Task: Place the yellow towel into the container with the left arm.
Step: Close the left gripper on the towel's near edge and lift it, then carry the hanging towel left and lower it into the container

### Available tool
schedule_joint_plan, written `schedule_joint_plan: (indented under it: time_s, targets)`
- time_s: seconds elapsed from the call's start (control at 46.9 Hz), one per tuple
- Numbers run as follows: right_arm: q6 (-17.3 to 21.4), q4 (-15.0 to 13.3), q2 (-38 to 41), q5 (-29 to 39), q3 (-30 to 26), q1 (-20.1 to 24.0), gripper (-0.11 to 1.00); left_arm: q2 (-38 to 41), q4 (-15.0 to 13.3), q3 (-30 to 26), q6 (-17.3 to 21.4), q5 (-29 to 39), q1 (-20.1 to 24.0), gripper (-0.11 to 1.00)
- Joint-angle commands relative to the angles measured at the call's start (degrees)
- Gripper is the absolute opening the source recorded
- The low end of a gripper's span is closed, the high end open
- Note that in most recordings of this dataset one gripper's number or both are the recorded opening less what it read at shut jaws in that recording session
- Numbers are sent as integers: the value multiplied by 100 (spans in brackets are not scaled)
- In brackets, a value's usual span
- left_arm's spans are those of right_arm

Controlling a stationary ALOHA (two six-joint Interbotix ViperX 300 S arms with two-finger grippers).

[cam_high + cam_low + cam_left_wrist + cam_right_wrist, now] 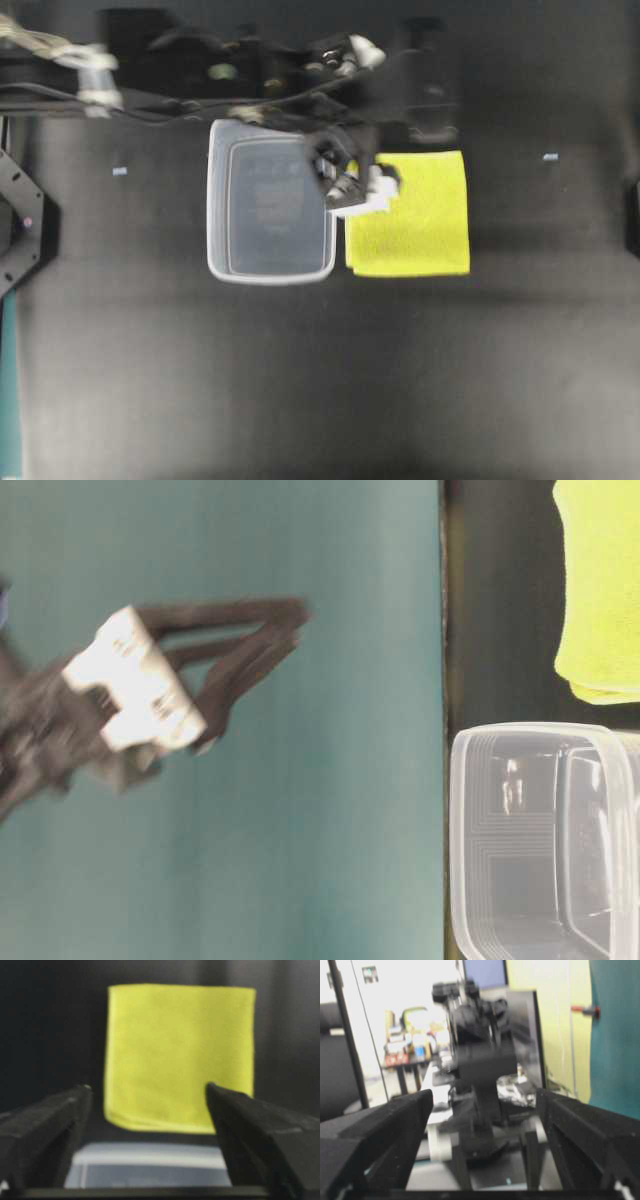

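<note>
The yellow towel [415, 215] lies flat and folded on the black table, just right of the container [225, 205], a clear empty tub. My left gripper [372, 185] hangs in the air over the container's right rim and the towel's left edge, open and empty. In the left wrist view its black fingers [240, 1125] frame the towel [180, 1050], with the container's rim [150, 1152] below. The table-level view shows the gripper [285, 630] blurred, the towel [600, 590] and the container [540, 840]. My right gripper [482, 1097] is open and empty, away from both.
The left arm's black links and cables [200, 75] run along the table's far edge. Small tape marks [120, 171] [549, 157] sit on the table. A black frame [20, 220] stands at the left edge. A teal backdrop [300, 830] stands behind.
</note>
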Motion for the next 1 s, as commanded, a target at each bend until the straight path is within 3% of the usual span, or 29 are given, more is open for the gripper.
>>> schedule_joint_plan:
  time_s: [0.0,0.192,0.554,0.788,0.873,0.98]
  targets:
    - [-9,-9,-18,-53,-105,-18,80,554,18,-527,176,378,-79,91]
    - [-9,-9,-53,-44,-105,-18,80,1380,18,-976,694,606,-114,91]
    - [44,-9,-53,-44,-70,-18,80,2268,18,-1002,729,378,-167,91]
    - [44,-9,-53,-35,-53,-18,80,2399,18,-905,668,264,-220,89]
    - [44,-9,-53,-9,-44,-18,80,2382,18,-844,624,281,-255,82]
    - [44,-9,-53,-9,-44,-18,80,2338,18,-826,659,316,-343,58]
